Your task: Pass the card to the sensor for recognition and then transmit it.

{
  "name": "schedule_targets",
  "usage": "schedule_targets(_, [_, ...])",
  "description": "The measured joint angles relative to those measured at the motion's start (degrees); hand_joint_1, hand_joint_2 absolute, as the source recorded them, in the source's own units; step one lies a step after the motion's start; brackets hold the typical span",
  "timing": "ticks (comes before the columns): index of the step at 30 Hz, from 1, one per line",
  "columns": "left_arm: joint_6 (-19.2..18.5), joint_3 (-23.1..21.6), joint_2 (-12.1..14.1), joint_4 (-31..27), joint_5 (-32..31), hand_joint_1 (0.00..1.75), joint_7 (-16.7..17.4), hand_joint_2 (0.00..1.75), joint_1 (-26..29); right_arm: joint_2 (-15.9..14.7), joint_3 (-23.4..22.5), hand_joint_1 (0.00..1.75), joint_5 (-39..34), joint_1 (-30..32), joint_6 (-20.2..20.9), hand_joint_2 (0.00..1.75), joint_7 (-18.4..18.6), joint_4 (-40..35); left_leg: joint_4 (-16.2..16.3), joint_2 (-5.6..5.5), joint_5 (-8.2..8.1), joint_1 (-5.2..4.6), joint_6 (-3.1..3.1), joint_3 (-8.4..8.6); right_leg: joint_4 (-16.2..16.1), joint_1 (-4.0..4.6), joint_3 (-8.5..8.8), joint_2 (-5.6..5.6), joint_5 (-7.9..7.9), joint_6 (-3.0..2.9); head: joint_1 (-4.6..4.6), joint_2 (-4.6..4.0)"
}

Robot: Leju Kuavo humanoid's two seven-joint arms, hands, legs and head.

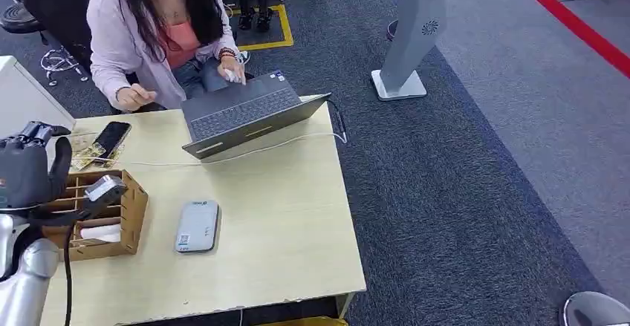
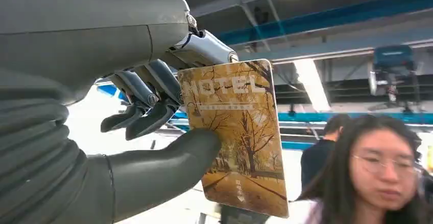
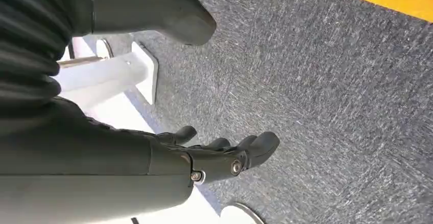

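Grey carpet surrounds a pale wooden table (image 1: 297, 222), and everything on it can be placed by the wooden organizer box (image 1: 111, 214) standing near the table's left edge. Just to the right of the box lies a flat grey card sensor (image 1: 197, 226). Beyond the box, toward the far edge, a dark phone (image 1: 111, 139) rests on a few loose cards, and farther right of that an open laptop (image 1: 245, 114) sits with a white cable (image 1: 297, 142) trailing in front of it. A person (image 1: 160, 33) in a light pink top sits behind the table with one hand at the laptop. The robot's left hand (image 1: 30, 170) is raised over the box's near-left side; in the left wrist view the left hand pinches a golden hotel card (image 2: 237, 137) between thumb and fingers (image 2: 153, 117), holding it upright in the air, apart from the sensor. The right hand (image 3: 214, 157) hangs over the carpet with its fingers apart and slightly curved, holding nothing, near a white stand base (image 3: 127, 76).
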Motion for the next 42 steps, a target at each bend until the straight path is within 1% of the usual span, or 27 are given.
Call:
schedule_targets(6, [-1.4,-4.2,-3.0,-1.7,-5.0,1.75,0.6,1.75,2.3,0.0,0.0,0.0,0.0,0.0,-0.1,1.75,0.1,0.0,0.0,-0.02,-0.01,-0.07,0.01,-0.02,0.0,-0.02,0.0,-0.01,0.03,0.06,0.0,0.0])
schedule_targets(10, [-3.3,-6.7,-4.6,-1.7,-7.7,1.75,2.0,1.75,3.2,0.0,0.0,0.0,0.2,0.0,-0.1,1.75,0.0,0.0,0.0,-0.01,0.0,-0.07,0.02,-0.02,0.0,-0.03,-0.02,-0.01,0.05,0.08,0.0,0.0])
schedule_targets(13, [-4.2,-9.6,-5.8,-0.6,-10.4,1.75,3.3,1.75,3.8,0.0,0.0,0.0,0.3,0.0,-0.1,1.75,-0.1,0.0,0.0,-0.02,0.0,-0.07,0.02,-0.03,0.0,-0.03,-0.01,-0.01,0.06,0.1,0.0,0.0])
schedule_targets(17, [-4.9,-11.8,-7.0,1.5,-11.5,1.75,4.2,1.75,4.1,0.0,-0.1,0.0,0.4,0.0,-0.1,1.75,-0.1,0.0,0.0,-0.01,0.0,-0.06,0.02,-0.03,0.0,-0.03,-0.02,0.0,0.06,0.1,0.0,0.0])
schedule_targets(21, [-6.4,-12.9,-7.5,3.2,-11.6,1.75,5.3,1.75,4.3,0.0,-0.1,0.0,0.5,0.0,0.0,1.75,-0.1,0.0,0.0,-0.01,0.0,-0.05,0.02,-0.04,0.0,-0.03,-0.03,0.0,0.06,0.1,0.0,0.0])
schedule_targets(26, [-10.7,-13.6,-7.8,5.4,-12.0,1.75,7.1,1.75,4.2,0.0,-0.3,0.0,0.5,0.0,0.1,1.75,-0.3,0.0,0.0,-0.01,0.0,-0.05,0.02,-0.04,0.0,-0.03,-0.04,0.0,0.06,0.1,0.02,0.0])
schedule_targets(30, [-12.3,-13.8,-7.8,6.6,-12.3,1.75,7.6,1.75,4.1,0.0,-0.4,0.0,0.5,0.0,0.1,1.75,-0.3,0.0,0.0,-0.01,0.02,-0.06,0.05,-0.04,0.0,-0.03,-0.04,0.0,0.06,0.1,0.0,0.0])
schedule_targets(33, [-15.2,-13.9,-7.8,7.8,-12.5,1.75,8.7,1.75,3.8,0.0,-0.5,0.0,0.5,0.0,0.1,1.75,-0.3,0.0,0.0,0.0,0.02,-0.06,0.05,-0.05,0.0,-0.03,-0.04,0.0,0.07,0.1,0.0,0.0])
schedule_targets(36, [-17.4,-14.3,-7.8,9.4,-12.3,1.75,8.7,1.75,3.5,0.0,-0.5,0.0,0.5,0.0,0.1,1.75,-0.3,0.0,0.0,-0.01,0.02,-0.06,0.05,-0.05,0.0,-0.03,-0.04,0.0,0.07,0.1,0.0,0.0])
schedule_targets(39, [-18.7,-14.6,-7.8,10.7,-11.7,1.75,8.6,1.75,3.3,0.0,-0.5,0.0,0.7,0.0,0.1,1.75,-0.3,0.0,0.0,-0.01,0.02,-0.06,0.05,-0.05,0.0,-0.03,-0.04,0.0,0.07,0.1,0.0,0.0])
schedule_targets(42, [-21.2,-14.8,-7.8,12.2,-10.0,1.75,7.5,1.75,3.1,0.0,-0.5,0.0,0.9,0.0,0.1,1.75,-0.3,0.0,0.0,0.0,0.02,-0.06,0.05,-0.05,0.0,-0.03,-0.04,0.0,0.07,0.1,0.0,0.0])
